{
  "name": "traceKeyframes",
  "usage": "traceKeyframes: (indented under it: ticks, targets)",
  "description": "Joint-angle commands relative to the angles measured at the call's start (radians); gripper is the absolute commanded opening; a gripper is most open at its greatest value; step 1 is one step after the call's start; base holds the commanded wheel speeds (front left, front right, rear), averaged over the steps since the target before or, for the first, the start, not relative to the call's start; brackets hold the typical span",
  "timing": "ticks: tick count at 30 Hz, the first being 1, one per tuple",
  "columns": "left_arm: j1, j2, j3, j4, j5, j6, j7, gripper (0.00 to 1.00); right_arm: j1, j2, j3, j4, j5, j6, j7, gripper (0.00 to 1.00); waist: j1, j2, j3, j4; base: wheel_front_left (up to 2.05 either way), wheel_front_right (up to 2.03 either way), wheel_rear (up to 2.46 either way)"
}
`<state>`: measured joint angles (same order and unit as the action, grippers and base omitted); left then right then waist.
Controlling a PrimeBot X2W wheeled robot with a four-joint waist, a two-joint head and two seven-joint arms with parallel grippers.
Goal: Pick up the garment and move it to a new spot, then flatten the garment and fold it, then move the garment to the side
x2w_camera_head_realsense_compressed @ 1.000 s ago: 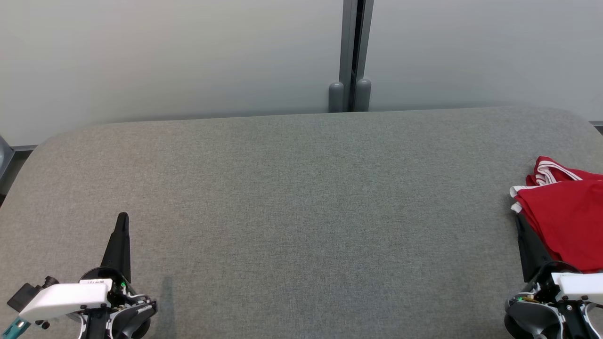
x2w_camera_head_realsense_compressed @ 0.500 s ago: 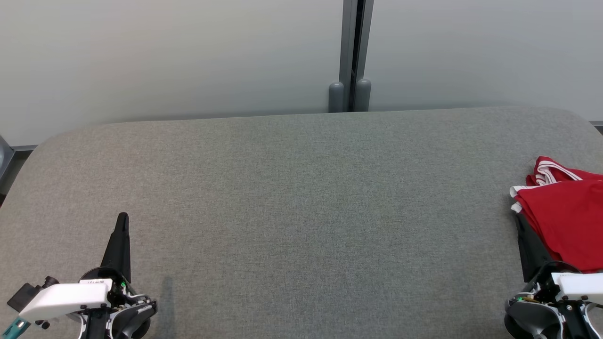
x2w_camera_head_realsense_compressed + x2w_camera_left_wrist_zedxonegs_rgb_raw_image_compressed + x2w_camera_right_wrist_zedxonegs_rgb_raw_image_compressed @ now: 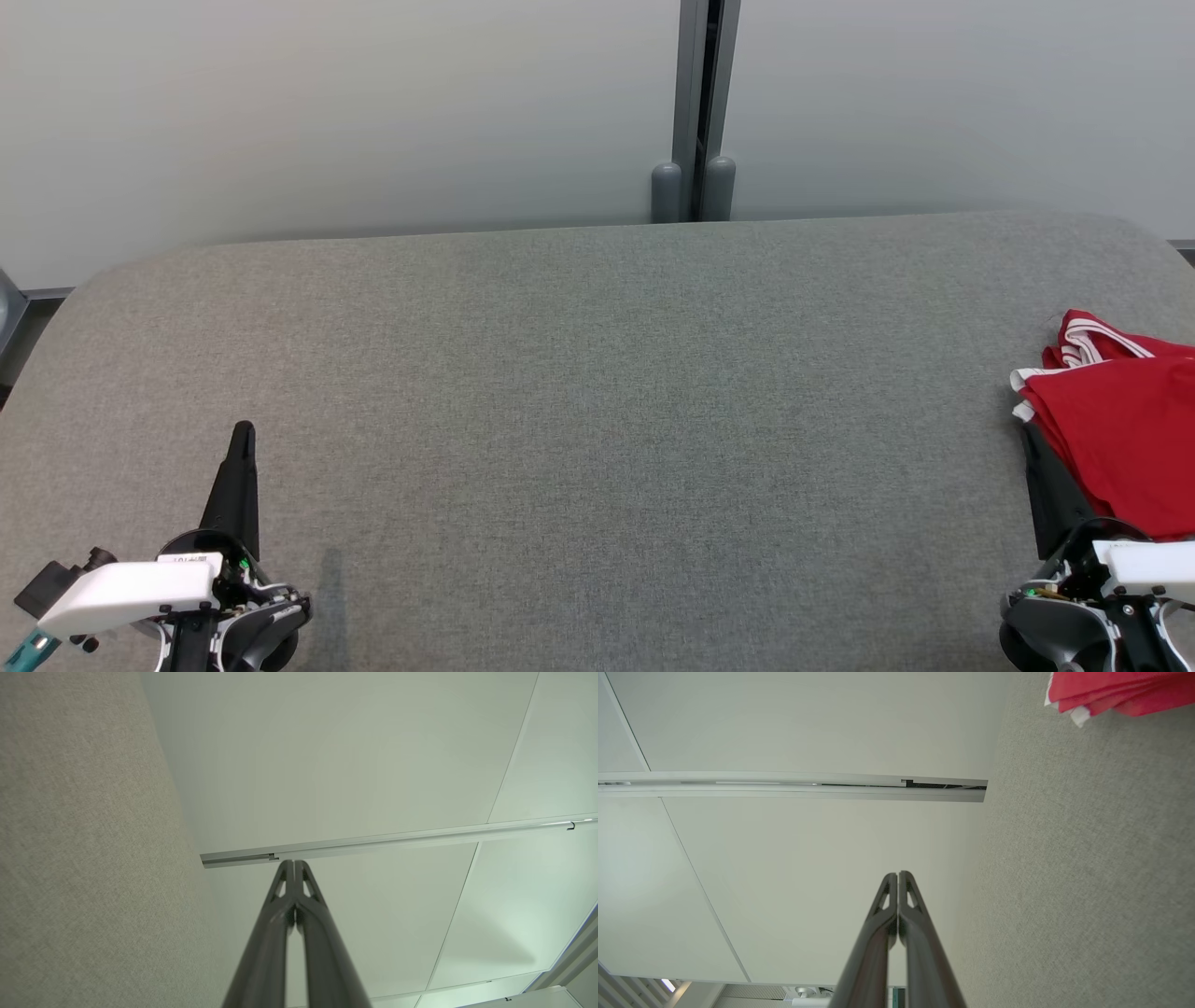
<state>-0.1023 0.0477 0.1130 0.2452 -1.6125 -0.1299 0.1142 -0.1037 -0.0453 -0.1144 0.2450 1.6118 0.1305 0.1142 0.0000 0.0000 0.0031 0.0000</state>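
Left claw (image 3: 243, 431) and right claw (image 3: 898, 873) are seen clenched and empty at the near corners of the grey bench (image 3: 597, 392), unmoved over the past second, with the folded red garment (image 3: 1120, 439) laid at the right edge, so the task is judged likely done.

Grey fabric table (image 3: 597, 373), pale wall panels (image 3: 327, 112) w/ poss. metal strip (image 3: 695, 93)
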Motion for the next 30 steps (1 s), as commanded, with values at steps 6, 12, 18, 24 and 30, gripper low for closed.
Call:
traceKeyframes:
  ticks: [6,12,18,24,30]
  targets:
    - [-0.013,0.005,0.004,-0.003,-0.001,-0.004,0.003,0.00,-0.009,-0.009,-0.001,-0.004,0.003,0.000,0.003,0.00,0.0000,0.0000,0.000,0.000,0.00,0.00,0.00]
    - [-0.013,0.005,0.004,-0.003,-0.001,-0.004,0.003,0.00,-0.009,-0.009,-0.001,-0.004,0.003,0.000,0.003,0.00,0.0000,0.0000,0.000,0.000,0.00,0.00,0.00]
    - [-0.013,0.005,0.004,-0.003,-0.001,-0.004,0.003,0.00,-0.009,-0.009,-0.001,-0.004,0.003,0.000,0.003,0.00,0.0000,0.0000,0.000,0.000,0.00,0.00,0.00]
    - [-0.013,0.005,0.004,-0.003,-0.001,-0.004,0.003,0.00,-0.009,-0.009,-0.001,-0.004,0.003,0.000,0.003,0.00,0.0000,0.0000,0.000,0.000,0.00,0.00,0.00]
    - [-0.013,0.005,0.004,-0.003,-0.001,-0.004,0.003,0.00,-0.009,-0.009,-0.001,-0.004,0.003,0.000,0.003,0.00,0.0000,0.0000,0.000,0.000,0.00,0.00,0.00]
